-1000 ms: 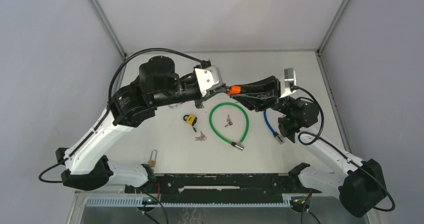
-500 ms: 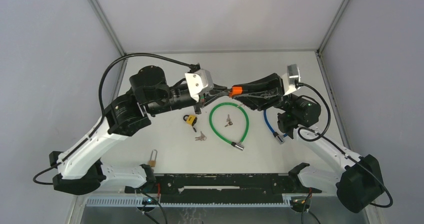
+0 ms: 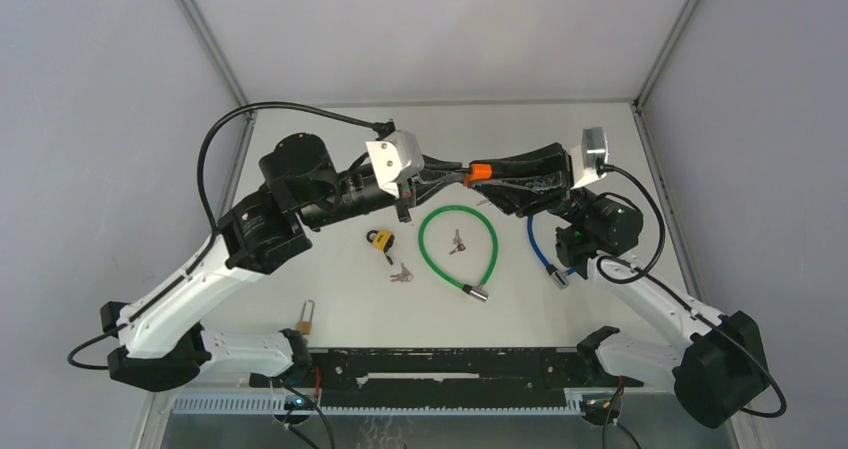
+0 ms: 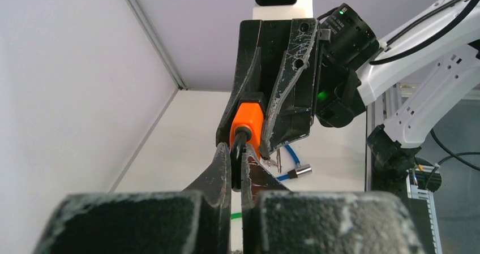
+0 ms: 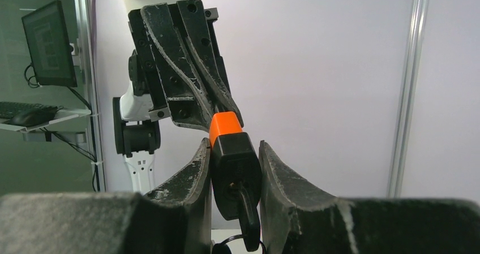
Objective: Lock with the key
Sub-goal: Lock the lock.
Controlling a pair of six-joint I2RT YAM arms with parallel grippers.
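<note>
A padlock with a black body and orange top hangs in the air between both arms, above the table. My right gripper is shut on its black body. A black key sticks in the keyhole at the end facing the right wrist, a key ring hanging from it. My left gripper is shut on the black shackle coming out of the orange end. The left fingers show behind the lock in the right wrist view.
On the table below lie a green cable lock with keys inside its loop, a yellow padlock, a key bunch, a brass padlock near the front rail, and a blue cable lock.
Both arms have carried the padlock slightly right and up. The left wrist has drawn back to the left and turned. Both grips are unchanged.
</note>
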